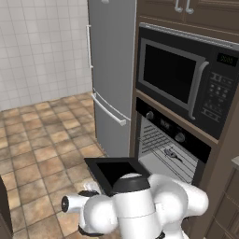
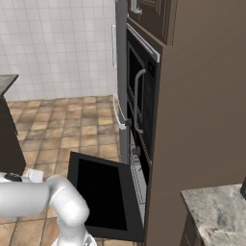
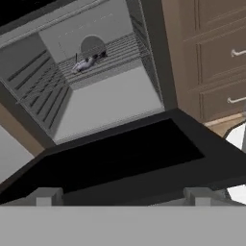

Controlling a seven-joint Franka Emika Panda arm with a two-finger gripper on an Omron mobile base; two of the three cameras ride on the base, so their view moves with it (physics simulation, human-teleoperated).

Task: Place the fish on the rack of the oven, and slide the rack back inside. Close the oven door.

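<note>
Tiled kitchen floor (image 1: 42, 140), fridge (image 1: 112, 70) beside open oven (image 1: 172, 140)

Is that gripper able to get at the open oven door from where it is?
Probably yes: the open gripper sits just past the lowered oven door edge, nothing between them.

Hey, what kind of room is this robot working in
Most likely a home kitchen. A black microwave is built into brown cabinetry above a wall oven whose oven door hangs open, with a fish lying on the rack inside. A tall grey fridge stands beside them on a tiled floor.
</note>
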